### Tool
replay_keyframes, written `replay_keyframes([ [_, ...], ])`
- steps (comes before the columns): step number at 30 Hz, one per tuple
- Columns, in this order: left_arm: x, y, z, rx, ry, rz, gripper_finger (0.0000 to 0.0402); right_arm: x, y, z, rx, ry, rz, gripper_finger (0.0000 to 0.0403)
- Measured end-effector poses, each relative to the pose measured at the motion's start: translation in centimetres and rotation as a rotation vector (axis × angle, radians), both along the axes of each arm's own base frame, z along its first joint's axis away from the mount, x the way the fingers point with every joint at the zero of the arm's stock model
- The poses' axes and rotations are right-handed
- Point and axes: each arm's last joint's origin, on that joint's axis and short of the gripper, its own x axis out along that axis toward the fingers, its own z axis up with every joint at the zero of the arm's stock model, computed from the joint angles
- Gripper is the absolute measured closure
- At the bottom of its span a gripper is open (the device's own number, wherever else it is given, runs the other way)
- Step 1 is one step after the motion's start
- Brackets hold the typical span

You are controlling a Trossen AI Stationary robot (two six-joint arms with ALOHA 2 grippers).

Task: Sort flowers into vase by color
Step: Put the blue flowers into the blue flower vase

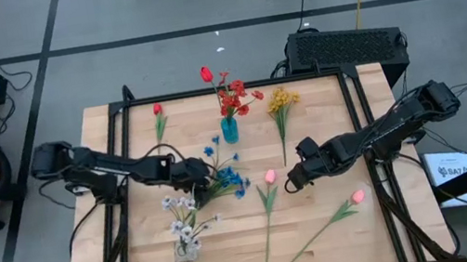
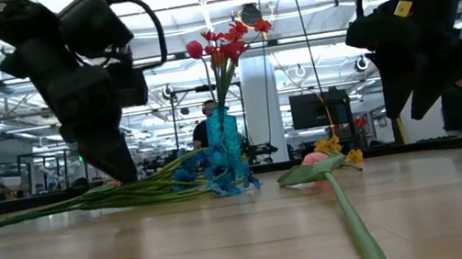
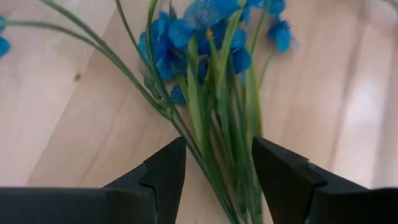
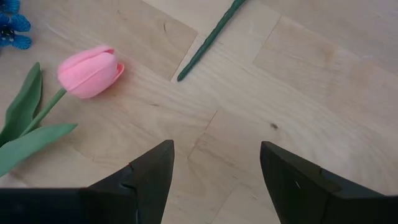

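A blue flower spray [image 1: 230, 181] lies flat on the table, heads toward the right, and also shows in the left wrist view [image 3: 199, 37]. My left gripper [image 1: 198, 176] is low over its green stems [image 3: 217, 168]. It is open, with one finger on either side of the bunched stems [image 2: 157, 189]. My right gripper [image 1: 293, 181] is open and empty above the table, just right of a pink tulip [image 4: 90, 71] lying on the wood [image 1: 270, 177]. A blue vase [image 1: 230, 131] holding red flowers [image 2: 226, 42] stands at the far middle.
A red tulip [image 1: 157, 111] and yellow flowers [image 1: 281, 101] lie near the far edge; the yellow stem's end [image 4: 208, 37] lies ahead of my right gripper. White flowers stand in a clear vase [image 1: 184, 242] near the front left. A second pink tulip [image 1: 357, 197] lies front right.
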Motion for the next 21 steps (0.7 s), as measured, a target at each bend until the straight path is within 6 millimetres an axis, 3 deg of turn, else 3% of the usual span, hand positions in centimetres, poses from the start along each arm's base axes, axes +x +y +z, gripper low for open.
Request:
replay_keyframes([
  [14, 1.4, 0.2, -2.8, 0.128, 0.094, 0.036, 0.0213, 0.1, -0.1, 0.0, -0.024, -0.011, -0.006, 0.0172],
  [17, 1.3, 0.3, -2.8, 0.148, 0.097, 0.022, 0.0238, 0.1, 0.0, 0.0, -0.019, -0.012, -0.008, 0.0172],
  [21, 1.3, 0.4, -2.9, 0.165, 0.097, 0.034, 0.0310, 0.0, 0.1, 0.0, 0.017, -0.012, -0.028, 0.0172],
])
